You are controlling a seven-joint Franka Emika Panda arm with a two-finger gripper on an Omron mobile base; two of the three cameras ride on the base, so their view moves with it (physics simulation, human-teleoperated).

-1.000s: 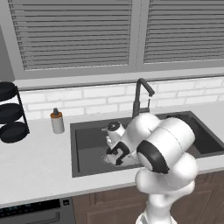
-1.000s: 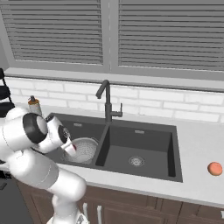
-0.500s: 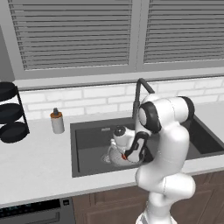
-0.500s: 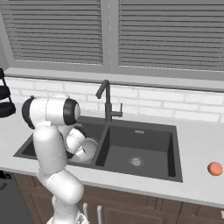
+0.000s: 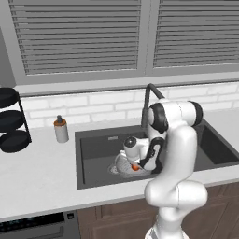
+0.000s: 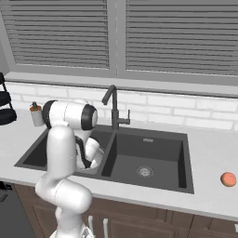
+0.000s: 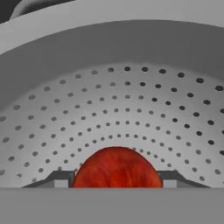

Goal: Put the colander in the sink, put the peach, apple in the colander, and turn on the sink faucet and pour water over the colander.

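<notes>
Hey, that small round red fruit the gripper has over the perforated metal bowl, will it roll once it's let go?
Probably a little. The small round red apple looks smooth, so it would likely roll, but the curved wall of the silver-grey perforated colander should settle it at the bottom. It looks firm, unlikely to squash between the fingers.

No readable text, label, brand, number or sign appears on anything in these views; nothing here carries markings that can be made out.
</notes>
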